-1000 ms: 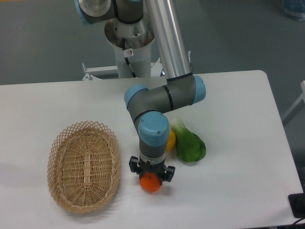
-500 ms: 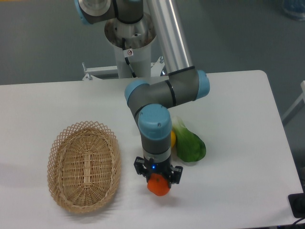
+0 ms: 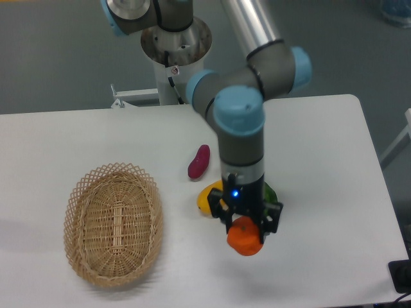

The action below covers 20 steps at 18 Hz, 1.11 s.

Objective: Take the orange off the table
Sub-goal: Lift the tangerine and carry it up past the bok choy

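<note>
The orange (image 3: 244,237), small, round and bright orange, is held between my gripper's fingers and lifted above the white table (image 3: 334,160). My gripper (image 3: 246,226) points down at a slant and is shut on the orange, which sticks out below the fingertips. The arm's wrist stands over the right-middle of the table.
A woven wicker basket (image 3: 112,221) lies at the left. An elongated yellow-orange fruit (image 3: 210,196) lies just left of the gripper, a green vegetable (image 3: 270,192) is mostly hidden behind it, and a small purple-red vegetable (image 3: 199,161) lies further back. The robot base (image 3: 174,45) stands behind the table.
The gripper has risen with the orange and moved right and toward the camera. The purple-red vegetable and the yellow fruit, earlier hidden by the arm, now show.
</note>
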Tool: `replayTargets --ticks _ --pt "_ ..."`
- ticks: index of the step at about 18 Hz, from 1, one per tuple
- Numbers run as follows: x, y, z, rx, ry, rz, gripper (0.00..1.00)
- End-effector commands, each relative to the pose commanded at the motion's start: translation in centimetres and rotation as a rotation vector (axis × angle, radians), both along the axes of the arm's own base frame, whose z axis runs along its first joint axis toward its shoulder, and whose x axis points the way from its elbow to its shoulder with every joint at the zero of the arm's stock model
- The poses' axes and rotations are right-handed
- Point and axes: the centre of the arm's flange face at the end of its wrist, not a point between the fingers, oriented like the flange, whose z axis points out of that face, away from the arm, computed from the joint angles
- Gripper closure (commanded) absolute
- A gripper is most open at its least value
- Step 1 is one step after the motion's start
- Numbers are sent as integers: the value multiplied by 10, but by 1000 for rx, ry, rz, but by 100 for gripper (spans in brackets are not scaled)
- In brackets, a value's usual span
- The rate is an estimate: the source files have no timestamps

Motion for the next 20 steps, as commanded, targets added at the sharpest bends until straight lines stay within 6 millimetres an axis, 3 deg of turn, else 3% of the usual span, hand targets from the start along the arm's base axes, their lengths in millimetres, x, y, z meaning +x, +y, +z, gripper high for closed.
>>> replayTargets --ticks 2,5,9,20 --pt "-8 -18 15 -32 -10 -24 32" --pt "-15 -25 28 -96 -63 -54 32" --pt "-36 -59 64 -166 -62 -156 32" --pt "-42 -71 72 -171 -63 -158 32"
